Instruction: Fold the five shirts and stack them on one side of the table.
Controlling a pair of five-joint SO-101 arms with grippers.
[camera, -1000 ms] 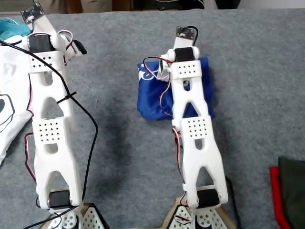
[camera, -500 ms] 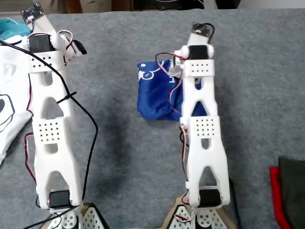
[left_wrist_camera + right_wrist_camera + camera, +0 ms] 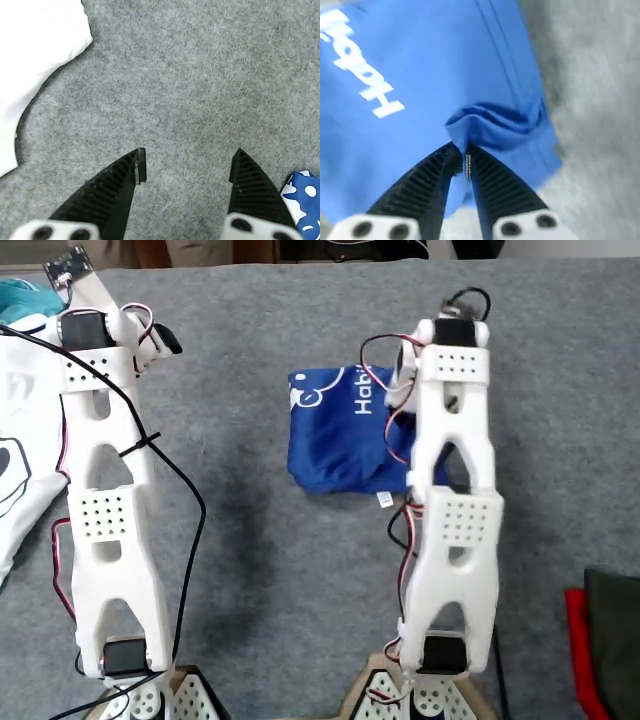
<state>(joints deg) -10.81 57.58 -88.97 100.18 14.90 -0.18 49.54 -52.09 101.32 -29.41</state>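
A folded blue shirt (image 3: 335, 435) with white print lies on the grey table at mid-back. My right arm reaches over the shirt's right edge. In the right wrist view my right gripper (image 3: 465, 159) is shut on a bunched fold of the blue shirt (image 3: 410, 75). My left gripper (image 3: 190, 165) is open over bare grey cloth at the back left, holding nothing. A white shirt (image 3: 20, 430) lies spread at the table's left edge, and its corner (image 3: 35, 45) is near the left gripper. The blue shirt's corner (image 3: 304, 192) shows beside one left fingertip.
A teal shirt (image 3: 25, 295) lies at the back left corner. A red shirt (image 3: 578, 655) and a dark shirt (image 3: 615, 635) lie at the front right edge. Bare grey table (image 3: 250, 570) stretches between the two arms and at the right back.
My right arm has swung to the right, from over the blue shirt's middle to its right edge, uncovering the white print. The left arm has not moved.
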